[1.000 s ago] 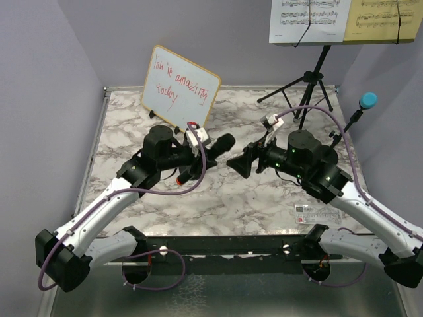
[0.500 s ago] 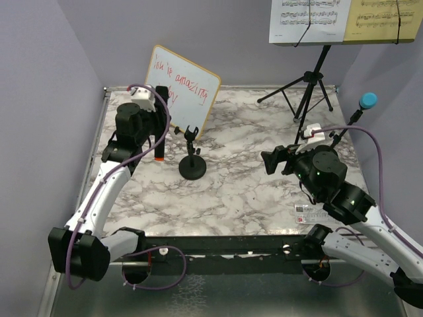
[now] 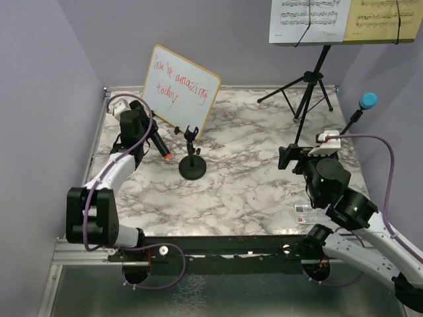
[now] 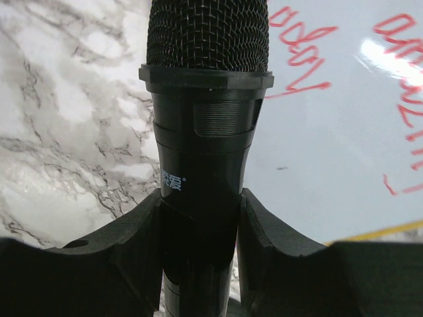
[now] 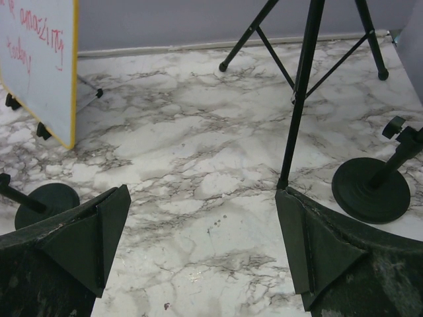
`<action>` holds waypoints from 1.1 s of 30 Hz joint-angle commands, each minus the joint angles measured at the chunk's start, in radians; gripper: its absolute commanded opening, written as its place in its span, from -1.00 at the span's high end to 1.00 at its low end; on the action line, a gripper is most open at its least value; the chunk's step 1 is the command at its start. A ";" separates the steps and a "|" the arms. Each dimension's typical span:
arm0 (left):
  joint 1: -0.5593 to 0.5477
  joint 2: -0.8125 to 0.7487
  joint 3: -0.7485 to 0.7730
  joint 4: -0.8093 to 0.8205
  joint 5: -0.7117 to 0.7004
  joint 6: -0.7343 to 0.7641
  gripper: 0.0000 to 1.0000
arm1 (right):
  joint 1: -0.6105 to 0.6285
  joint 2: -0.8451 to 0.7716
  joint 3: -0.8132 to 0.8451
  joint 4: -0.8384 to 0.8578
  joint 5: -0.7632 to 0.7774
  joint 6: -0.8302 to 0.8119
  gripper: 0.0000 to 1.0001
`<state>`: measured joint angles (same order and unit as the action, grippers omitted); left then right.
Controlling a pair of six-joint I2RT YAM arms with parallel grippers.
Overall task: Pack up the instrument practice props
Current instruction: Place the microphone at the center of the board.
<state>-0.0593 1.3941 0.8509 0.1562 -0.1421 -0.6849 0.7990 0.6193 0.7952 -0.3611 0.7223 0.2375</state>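
My left gripper [image 3: 153, 137] is at the far left by the whiteboard, shut on the black microphone [image 3: 160, 148]. In the left wrist view the microphone [image 4: 208, 132] stands between my fingers [image 4: 132, 251], mesh head up. An empty round-based mic holder [image 3: 192, 166] stands mid-table and also shows in the right wrist view [image 5: 46, 201]. My right gripper [image 3: 285, 157] is open and empty above the marble top [image 5: 201, 244]. The blue microphone [image 3: 367, 100] sits in the second holder [image 5: 370, 188] at the right. The tripod music desk [image 3: 310, 86] carries white [image 3: 309, 20] and yellow [image 3: 386, 20] sheet music.
The wood-framed whiteboard [image 3: 180, 86] with red writing leans at the back left and fills the background of the left wrist view [image 4: 344, 99]. A small flat white item lies near the front right edge. Purple walls close in both sides.
My left arm has carried the black microphone away from the middle holder and swung it left toward the whiteboard. My right gripper has drawn back to the right, open.
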 commanded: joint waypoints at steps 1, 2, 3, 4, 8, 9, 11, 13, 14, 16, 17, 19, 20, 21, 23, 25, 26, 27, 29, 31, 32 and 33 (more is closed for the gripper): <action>0.011 0.124 0.011 0.121 -0.127 -0.214 1.00 | 0.001 -0.017 -0.017 -0.003 0.073 0.010 -1.00; 0.014 0.149 0.009 0.146 -0.141 -0.223 1.00 | 0.003 -0.018 -0.016 -0.001 0.075 0.006 -1.00; 0.016 0.174 0.007 0.161 -0.159 -0.238 1.00 | 0.002 -0.016 -0.018 0.001 0.076 0.002 -1.00; 0.019 0.196 0.010 0.172 -0.175 -0.254 1.00 | 0.002 -0.016 -0.019 0.001 0.077 -0.001 -1.00; 0.027 0.300 0.055 0.192 -0.178 -0.313 0.93 | 0.002 -0.005 -0.017 0.001 0.075 -0.011 -1.00; 0.027 0.325 0.070 0.193 -0.168 -0.325 0.87 | 0.002 -0.002 -0.016 0.003 0.072 -0.014 -1.00; 0.027 0.373 0.093 0.194 -0.157 -0.355 0.68 | 0.001 0.006 -0.014 0.005 0.062 -0.022 -1.00; 0.027 0.407 0.103 0.196 -0.161 -0.396 0.58 | 0.003 0.015 -0.014 0.004 0.052 -0.033 -1.00; 0.026 0.422 0.106 0.199 -0.160 -0.413 0.57 | 0.002 0.019 -0.012 0.004 0.049 -0.037 -1.00; 0.022 0.459 0.119 0.203 -0.159 -0.433 0.46 | 0.002 0.029 -0.010 -0.002 0.046 -0.038 -1.00; 0.018 0.471 0.128 0.204 -0.159 -0.435 0.35 | 0.002 0.031 -0.009 -0.004 0.046 -0.039 -1.00; 0.006 0.491 0.144 0.205 -0.155 -0.432 0.24 | 0.003 0.033 -0.007 -0.004 0.045 -0.040 -1.00; 0.001 0.497 0.150 0.206 -0.155 -0.428 0.18 | 0.001 0.032 -0.007 -0.003 0.043 -0.043 -1.00; -0.004 0.500 0.152 0.205 -0.157 -0.430 0.10 | 0.002 0.032 -0.008 -0.001 0.038 -0.048 -1.00; -0.012 0.493 0.143 0.206 -0.172 -0.446 -0.06 | 0.001 0.032 -0.009 0.000 0.032 -0.055 -0.99; -0.017 0.485 0.133 0.206 -0.185 -0.457 -0.16 | 0.002 0.036 -0.009 -0.003 0.034 -0.055 -0.99; -0.018 0.482 0.130 0.207 -0.184 -0.458 -0.20 | 0.002 0.037 -0.008 -0.003 0.034 -0.055 -0.99; -0.020 0.481 0.129 0.207 -0.179 -0.456 -0.22 | 0.002 0.039 -0.007 -0.005 0.034 -0.055 -0.99; -0.022 0.478 0.128 0.207 -0.165 -0.452 -0.30 | 0.002 0.038 -0.008 -0.008 0.034 -0.053 -0.99; -0.023 0.474 0.125 0.208 -0.153 -0.447 -0.36 | 0.002 0.040 -0.007 -0.008 0.032 -0.052 -0.99; -0.024 0.471 0.124 0.209 -0.148 -0.441 -0.38 | 0.003 0.040 -0.007 -0.008 0.031 -0.052 -0.99; -0.024 0.467 0.121 0.209 -0.145 -0.435 -0.41 | 0.003 0.040 -0.007 -0.009 0.031 -0.052 -0.99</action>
<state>-0.0792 1.8870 0.9737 0.3397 -0.2871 -1.1183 0.7990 0.6567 0.7898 -0.3607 0.7631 0.1921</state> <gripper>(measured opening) 0.677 0.996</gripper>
